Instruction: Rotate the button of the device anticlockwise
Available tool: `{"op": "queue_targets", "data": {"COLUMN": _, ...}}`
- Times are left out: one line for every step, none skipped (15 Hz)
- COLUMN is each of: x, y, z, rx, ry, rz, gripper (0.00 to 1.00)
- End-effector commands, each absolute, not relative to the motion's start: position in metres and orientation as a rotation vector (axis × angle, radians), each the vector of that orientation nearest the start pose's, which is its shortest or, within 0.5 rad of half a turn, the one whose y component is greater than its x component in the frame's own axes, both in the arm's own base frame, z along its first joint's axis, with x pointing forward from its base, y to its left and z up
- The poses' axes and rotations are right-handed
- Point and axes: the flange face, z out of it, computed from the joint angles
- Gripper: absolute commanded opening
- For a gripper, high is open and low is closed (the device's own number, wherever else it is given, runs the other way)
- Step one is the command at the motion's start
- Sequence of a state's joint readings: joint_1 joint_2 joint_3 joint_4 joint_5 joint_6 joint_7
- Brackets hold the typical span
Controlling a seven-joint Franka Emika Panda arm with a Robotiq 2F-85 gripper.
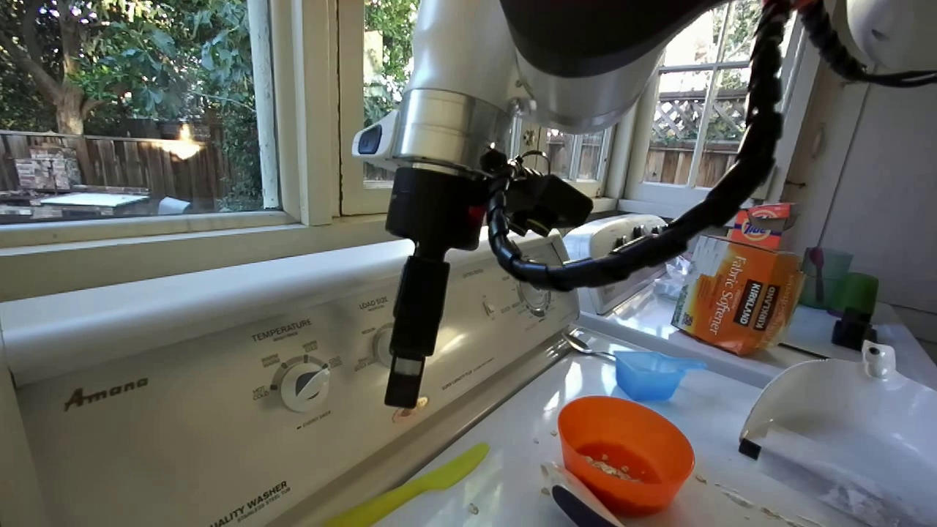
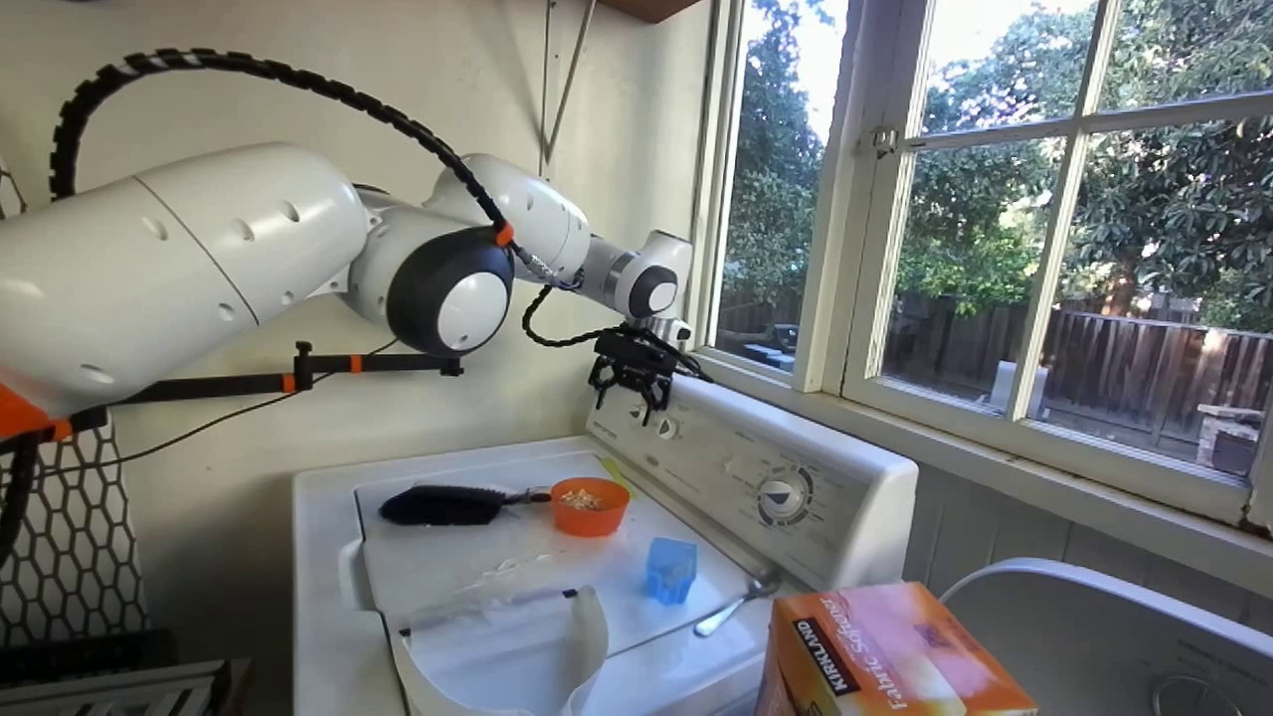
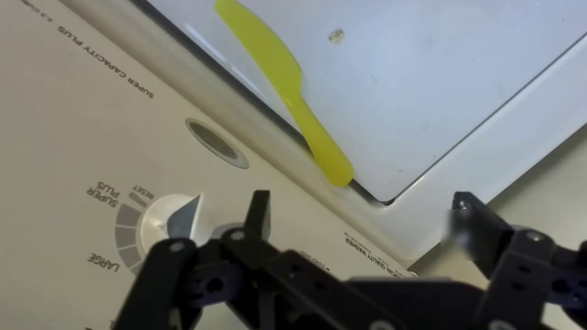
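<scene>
The device is a white Amana washer (image 1: pixel 124 454) with a sloped control panel. Its temperature knob (image 1: pixel 304 388) is white and its pointer tilts to the upper right. The load size knob (image 1: pixel 382 344) is partly hidden by my gripper (image 1: pixel 405 380) in an exterior view. It shows more fully in the wrist view (image 3: pixel 158 219), left of the jaws. The large cycle knob (image 2: pixel 784 497) is at the panel's far end from the gripper. My gripper (image 3: pixel 362 199) is open and empty, with its fingers wide apart, above the panel beside the smaller knobs. It touches no knob.
On the washer lid are a yellow-green knife (image 3: pixel 293 91), an orange bowl (image 1: pixel 626 454), a blue cup (image 2: pixel 671 570), a spoon (image 2: pixel 736 607), a black brush (image 2: pixel 443 505) and a white dustpan (image 1: pixel 827 410). An orange Kirkland box (image 1: pixel 739 293) stands nearby. Windows rise behind the panel.
</scene>
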State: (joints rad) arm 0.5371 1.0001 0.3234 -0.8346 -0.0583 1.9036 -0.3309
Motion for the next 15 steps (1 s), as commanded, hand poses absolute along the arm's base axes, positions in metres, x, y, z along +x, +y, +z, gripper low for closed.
{"op": "queue_targets", "data": {"x": 0.608, "y": 0.535, "z": 0.321, "rx": -2.498, "ry": -1.452, "rz": -0.115, "gripper": 1.00}}
{"op": "queue_targets", "data": {"x": 0.607, "y": 0.538, "z": 0.320, "rx": -2.493, "ry": -1.457, "rz": -0.120, "gripper": 1.00}}
{"op": "queue_targets", "data": {"x": 0.607, "y": 0.541, "z": 0.321, "rx": -2.477, "ry": -1.465, "rz": -0.130, "gripper": 1.00}}
{"op": "queue_targets", "data": {"x": 0.606, "y": 0.544, "z": 0.321, "rx": -2.471, "ry": -1.468, "rz": -0.140, "gripper": 1.00}}
{"op": "queue_targets", "data": {"x": 0.606, "y": 0.546, "z": 0.321, "rx": -2.459, "ry": -1.470, "rz": -0.149, "gripper": 1.00}}
{"op": "queue_targets", "data": {"x": 0.605, "y": 0.549, "z": 0.321, "rx": -2.446, "ry": -1.474, "rz": -0.156, "gripper": 1.00}}
{"op": "queue_targets", "data": {"x": 0.605, "y": 0.551, "z": 0.321, "rx": -2.438, "ry": -1.475, "rz": -0.162, "gripper": 1.00}}
{"op": "queue_targets", "data": {"x": 0.605, "y": 0.552, "z": 0.321, "rx": -2.431, "ry": -1.474, "rz": -0.168, "gripper": 1.00}}
{"op": "queue_targets", "data": {"x": 0.604, "y": 0.554, "z": 0.320, "rx": -2.424, "ry": -1.469, "rz": -0.172, "gripper": 1.00}}
{"op": "queue_targets", "data": {"x": 0.604, "y": 0.555, "z": 0.318, "rx": -2.421, "ry": -1.458, "rz": -0.171, "gripper": 1.00}}
{"op": "queue_targets", "data": {"x": 0.605, "y": 0.555, "z": 0.317, "rx": -2.412, "ry": -1.446, "rz": -0.169, "gripper": 1.00}}
{"op": "queue_targets", "data": {"x": 0.605, "y": 0.556, "z": 0.316, "rx": -2.415, "ry": -1.432, "rz": -0.168, "gripper": 1.00}}
{"op": "queue_targets", "data": {"x": 0.605, "y": 0.557, "z": 0.314, "rx": -2.409, "ry": -1.421, "rz": -0.167, "gripper": 1.00}}
{"op": "queue_targets", "data": {"x": 0.605, "y": 0.557, "z": 0.313, "rx": -2.400, "ry": -1.412, "rz": -0.166, "gripper": 1.00}}
{"op": "queue_targets", "data": {"x": 0.604, "y": 0.558, "z": 0.312, "rx": -2.394, "ry": -1.413, "rz": -0.165, "gripper": 1.00}}
